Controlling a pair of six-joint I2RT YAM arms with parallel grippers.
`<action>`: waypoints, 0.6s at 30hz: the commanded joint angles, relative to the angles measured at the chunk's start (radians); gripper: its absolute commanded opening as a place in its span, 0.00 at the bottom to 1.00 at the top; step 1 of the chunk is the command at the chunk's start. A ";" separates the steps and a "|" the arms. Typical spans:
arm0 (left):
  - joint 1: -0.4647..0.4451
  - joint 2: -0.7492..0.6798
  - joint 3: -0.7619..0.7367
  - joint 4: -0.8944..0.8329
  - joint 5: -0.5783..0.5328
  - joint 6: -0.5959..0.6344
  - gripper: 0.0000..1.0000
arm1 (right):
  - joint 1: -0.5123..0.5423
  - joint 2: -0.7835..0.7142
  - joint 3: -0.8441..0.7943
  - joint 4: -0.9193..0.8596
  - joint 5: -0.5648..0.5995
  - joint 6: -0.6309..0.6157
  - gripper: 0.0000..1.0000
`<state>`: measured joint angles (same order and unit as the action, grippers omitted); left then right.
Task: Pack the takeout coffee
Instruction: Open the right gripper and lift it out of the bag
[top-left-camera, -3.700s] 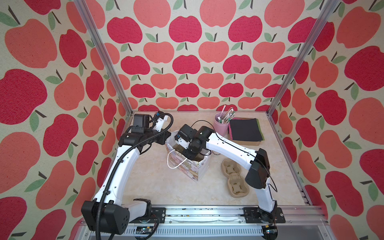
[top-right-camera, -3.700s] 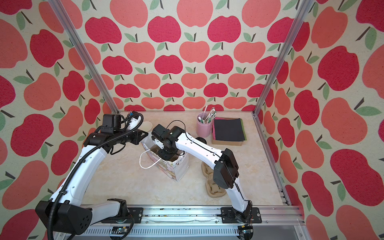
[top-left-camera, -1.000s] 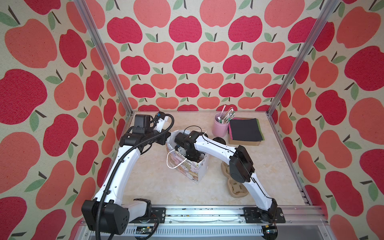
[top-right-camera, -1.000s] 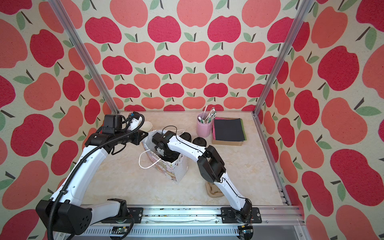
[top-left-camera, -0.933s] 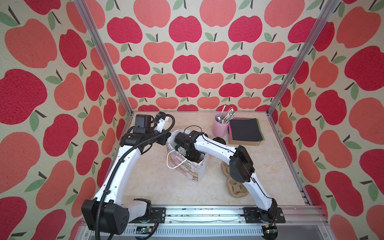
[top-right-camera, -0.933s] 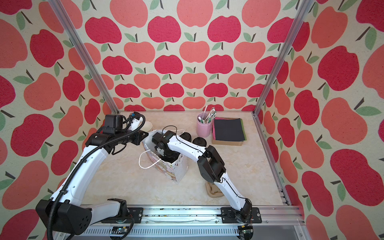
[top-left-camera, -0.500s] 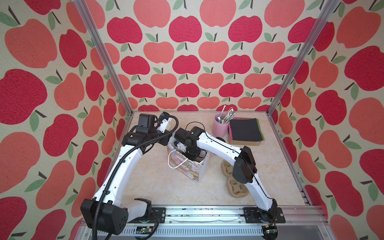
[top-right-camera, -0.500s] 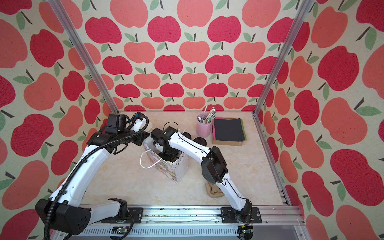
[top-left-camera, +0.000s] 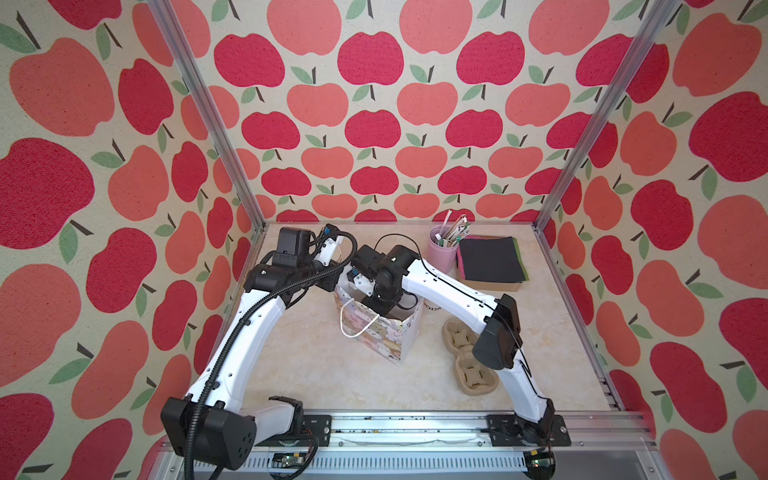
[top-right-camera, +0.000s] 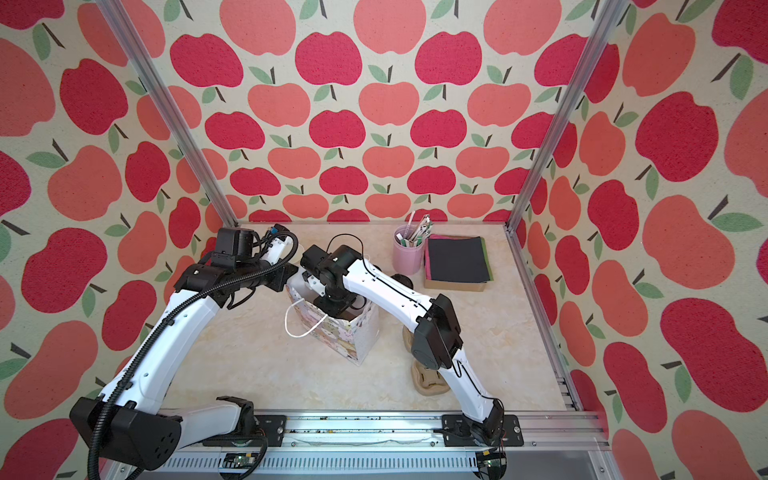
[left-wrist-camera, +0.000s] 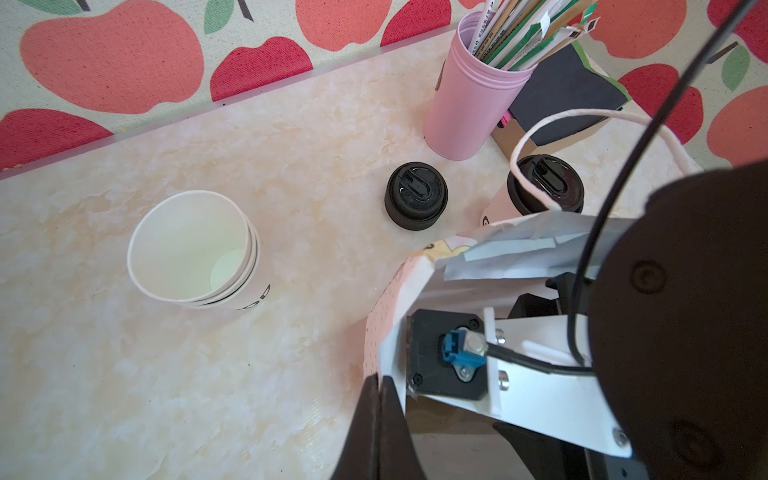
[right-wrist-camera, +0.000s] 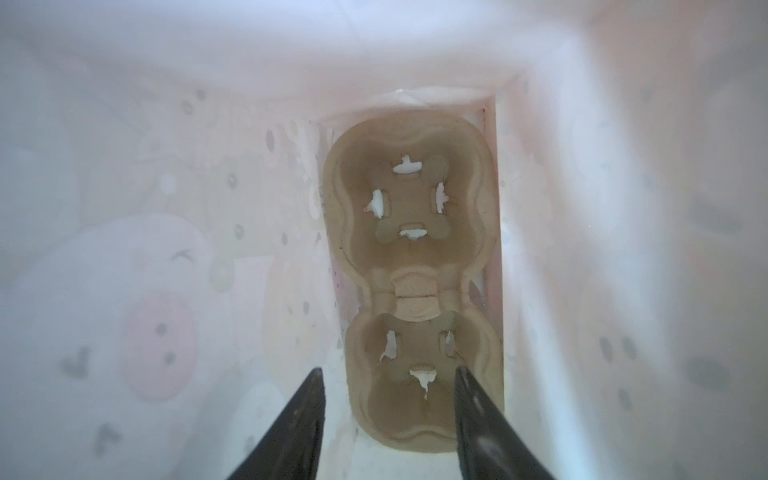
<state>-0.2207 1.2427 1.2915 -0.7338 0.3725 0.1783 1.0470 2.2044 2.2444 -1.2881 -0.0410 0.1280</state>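
The bag (top-left-camera: 374, 338) is clamped at its rim by the left gripper (left-wrist-camera: 379, 399), and the carrier (right-wrist-camera: 411, 266) is seated inside beneath the parted, empty right gripper (right-wrist-camera: 388, 370), so the lidded cup (left-wrist-camera: 559, 185) should be fetched next.

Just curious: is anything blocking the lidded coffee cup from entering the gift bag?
Yes. The right gripper sits inside the gift bag, open above the empty cup carrier; the lidded coffee cup stands outside.

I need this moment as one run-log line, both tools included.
left tool: shut on paper bag rim | right tool: open, inside bag above cup carrier | lidded coffee cup: outside bag, not packed
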 joint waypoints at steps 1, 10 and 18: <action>-0.006 -0.005 0.014 -0.038 -0.009 0.021 0.00 | 0.004 -0.051 0.038 -0.019 0.022 0.005 0.52; -0.003 -0.015 0.003 -0.027 -0.004 0.022 0.00 | 0.005 -0.090 0.074 -0.013 0.038 0.013 0.53; -0.004 -0.034 -0.008 -0.022 -0.007 0.021 0.00 | 0.002 -0.117 0.100 0.008 0.053 0.030 0.54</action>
<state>-0.2207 1.2301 1.2911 -0.7338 0.3729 0.1818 1.0470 2.1357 2.3096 -1.2873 -0.0040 0.1387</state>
